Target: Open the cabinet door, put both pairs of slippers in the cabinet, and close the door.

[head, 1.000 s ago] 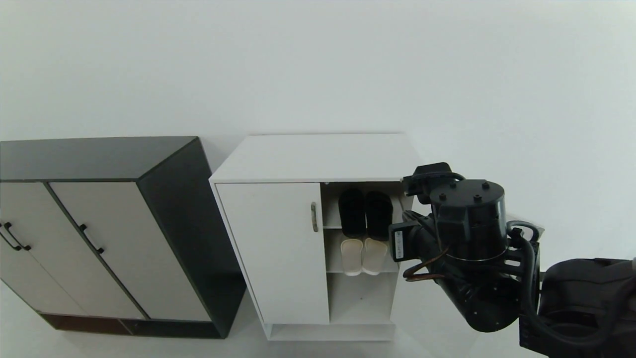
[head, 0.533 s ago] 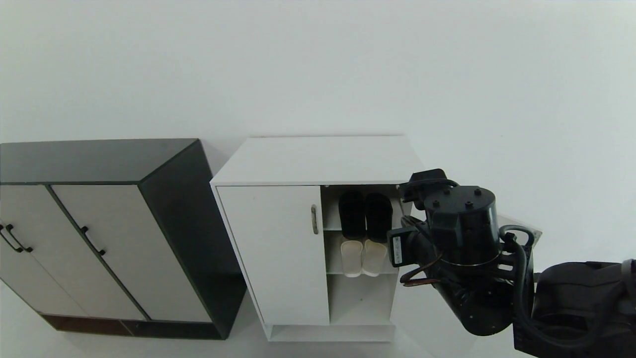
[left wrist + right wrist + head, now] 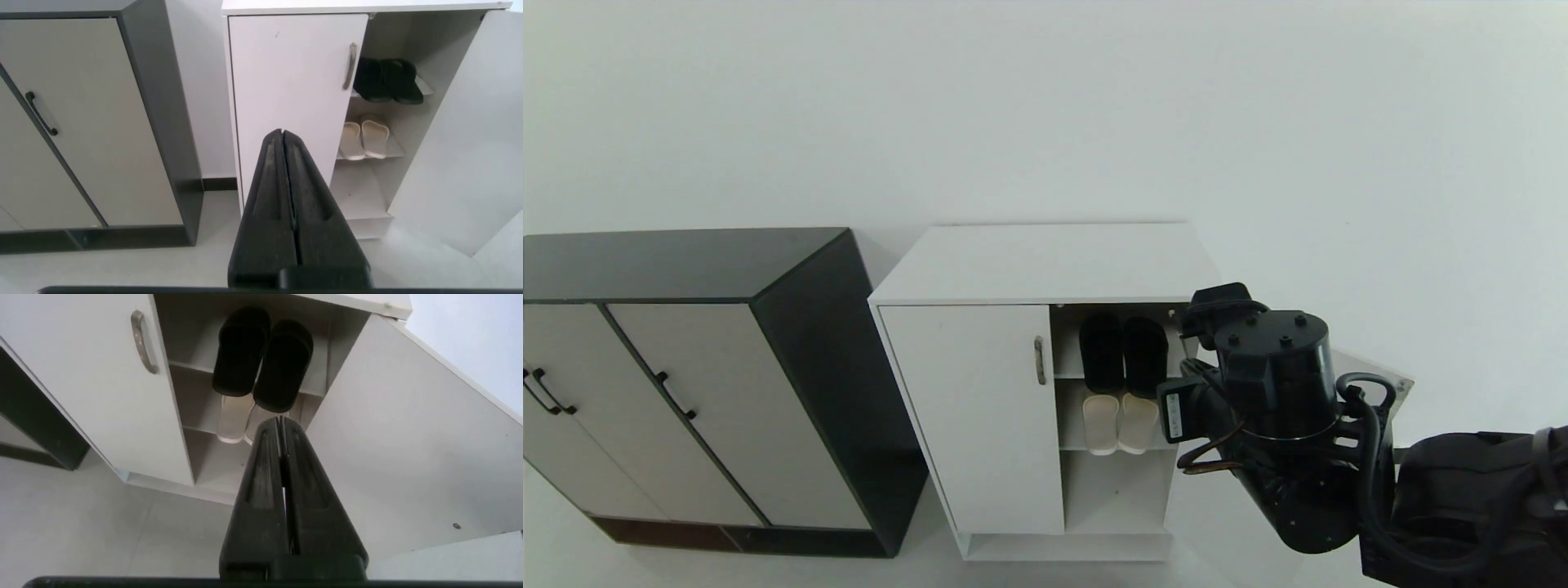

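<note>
You have the dark cabinet (image 3: 686, 367) at 9 o'clock of the white cabinet (image 3: 1045, 261), a clear gap between the two. The white cabinet's open door (image 3: 458, 147) swings out at 3 o'clock, and your right arm stands in front of it. Both pairs sit inside: the black pair (image 3: 1123, 349) on the top shelf, the white pair (image 3: 1121, 420) on the shelf at 6 o'clock below it. So, as I judge it, only the closing is left.

The right gripper (image 3: 282, 425) is pressed together and holds nothing, its tip aimed at the shelves beside the open door. The left gripper (image 3: 282, 135) is also pressed together and empty, well back from the shut door (image 3: 972, 416).

What could go wrong:
- The arm is crowded near the open door, so a swing from here may trap the wrist or cable.
- A push near the hinge may stall or shove the white cabinet.
- The white pair's heels look close to the shelf edge and may catch the door.

Counts: two cabinets, two pairs, four slippers, two grippers, one door open.
</note>
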Motion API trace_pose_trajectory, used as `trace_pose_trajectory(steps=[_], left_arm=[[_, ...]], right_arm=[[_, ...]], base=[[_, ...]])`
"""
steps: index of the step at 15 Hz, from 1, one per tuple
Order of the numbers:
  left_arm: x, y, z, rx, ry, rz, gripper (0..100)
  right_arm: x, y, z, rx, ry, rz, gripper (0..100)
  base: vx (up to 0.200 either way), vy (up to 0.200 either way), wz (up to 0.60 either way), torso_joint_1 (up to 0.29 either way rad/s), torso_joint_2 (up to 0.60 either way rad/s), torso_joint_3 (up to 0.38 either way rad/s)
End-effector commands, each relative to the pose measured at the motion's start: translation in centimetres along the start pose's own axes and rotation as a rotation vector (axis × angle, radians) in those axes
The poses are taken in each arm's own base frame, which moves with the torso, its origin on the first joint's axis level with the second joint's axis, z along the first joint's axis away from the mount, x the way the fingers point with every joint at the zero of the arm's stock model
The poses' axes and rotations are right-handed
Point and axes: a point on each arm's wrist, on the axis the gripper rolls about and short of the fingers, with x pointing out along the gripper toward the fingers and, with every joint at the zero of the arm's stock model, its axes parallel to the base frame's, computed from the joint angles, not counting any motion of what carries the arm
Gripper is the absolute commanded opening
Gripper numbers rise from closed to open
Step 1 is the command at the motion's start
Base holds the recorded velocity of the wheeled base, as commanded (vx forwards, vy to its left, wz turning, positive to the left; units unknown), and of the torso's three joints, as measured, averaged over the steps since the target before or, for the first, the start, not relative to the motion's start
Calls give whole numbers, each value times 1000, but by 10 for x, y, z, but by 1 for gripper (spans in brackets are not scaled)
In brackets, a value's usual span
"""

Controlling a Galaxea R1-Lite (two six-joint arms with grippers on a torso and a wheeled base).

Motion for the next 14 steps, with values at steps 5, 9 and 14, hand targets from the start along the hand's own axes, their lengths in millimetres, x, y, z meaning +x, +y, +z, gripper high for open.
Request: trace_pose_trajectory(steps=[5, 9, 14], left_arm=[[0, 0, 0, -2, -1, 1, 0], [0, 0, 0, -8, -1, 6, 0], [0, 0, 0, -3, -1, 3, 0]], right_arm=[[8, -3, -4, -9, 14, -21, 0], [23, -22, 3, 45, -32, -76, 0], [53, -62, 40, 78, -100, -191, 0]], base=[[0, 0, -600, 5, 0, 2], [0, 0, -150, 2, -1, -1], [0, 0, 0, 0, 0, 0]])
